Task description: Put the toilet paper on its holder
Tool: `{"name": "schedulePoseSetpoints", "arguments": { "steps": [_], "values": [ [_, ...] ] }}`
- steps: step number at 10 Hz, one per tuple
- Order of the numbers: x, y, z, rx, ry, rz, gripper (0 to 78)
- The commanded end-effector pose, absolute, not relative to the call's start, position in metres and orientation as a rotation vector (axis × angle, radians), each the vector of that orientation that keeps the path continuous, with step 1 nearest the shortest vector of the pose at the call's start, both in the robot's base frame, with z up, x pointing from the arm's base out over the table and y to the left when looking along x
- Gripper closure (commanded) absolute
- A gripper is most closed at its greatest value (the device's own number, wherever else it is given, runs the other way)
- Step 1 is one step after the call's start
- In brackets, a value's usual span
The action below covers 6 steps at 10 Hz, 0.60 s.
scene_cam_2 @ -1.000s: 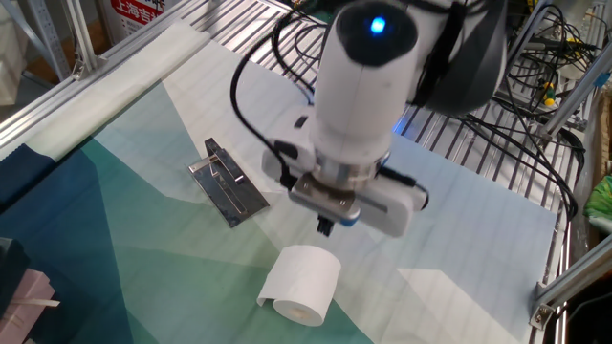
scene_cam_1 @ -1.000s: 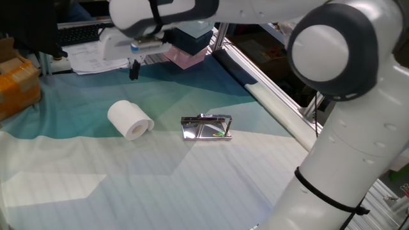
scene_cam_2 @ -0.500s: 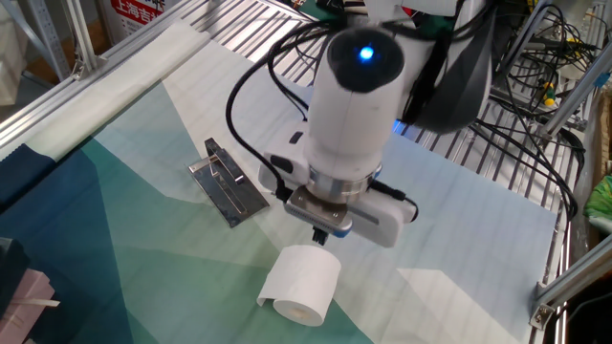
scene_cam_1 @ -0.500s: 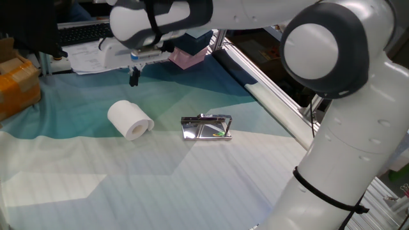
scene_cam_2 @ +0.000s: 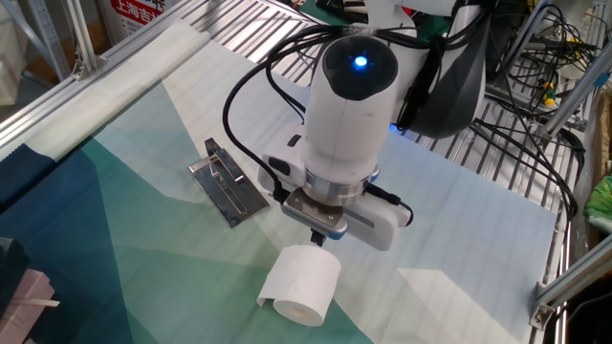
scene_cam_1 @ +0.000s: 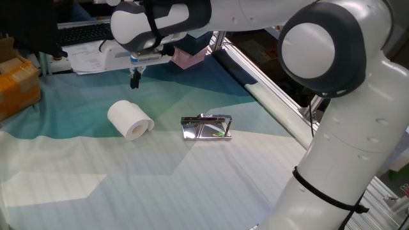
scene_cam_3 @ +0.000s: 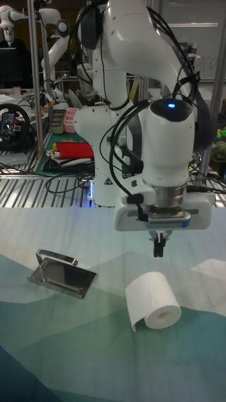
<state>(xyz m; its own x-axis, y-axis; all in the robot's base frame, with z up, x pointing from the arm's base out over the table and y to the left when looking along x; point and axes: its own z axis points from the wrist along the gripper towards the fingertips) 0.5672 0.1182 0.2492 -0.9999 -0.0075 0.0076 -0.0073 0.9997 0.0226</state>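
The toilet paper [scene_cam_1: 130,119] [scene_cam_2: 303,279] [scene_cam_3: 153,299] is a white roll lying on its side on the teal and white cloth, a loose flap trailing from it. The holder [scene_cam_1: 206,128] [scene_cam_2: 226,181] [scene_cam_3: 61,272], a shiny chrome plate with a flat metal bar, lies flat a short way beside the roll. My gripper [scene_cam_1: 135,80] [scene_cam_2: 319,240] [scene_cam_3: 159,248] points straight down, hanging just above and behind the roll. Its fingers are together, holding nothing.
A pink and white box [scene_cam_1: 187,57] and papers [scene_cam_1: 96,59] lie at the cloth's far edge. An orange box [scene_cam_1: 18,84] stands at the left. An aluminium rail [scene_cam_1: 275,96] borders the table. Cables [scene_cam_2: 535,67] lie on the metal grid behind the arm.
The gripper has come down and moved closer over the roll. The roll and the holder have not moved.
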Motion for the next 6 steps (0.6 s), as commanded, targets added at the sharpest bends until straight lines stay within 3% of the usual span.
{"name": "schedulePoseSetpoints", "arguments": {
  "steps": [1,6],
  "values": [
    [0.5679,0.1182,0.2506,0.000,-3.136,-0.036,77.6],
    [0.5679,0.1182,0.2506,-0.085,-3.125,-0.031,77.6]
  ]
}}
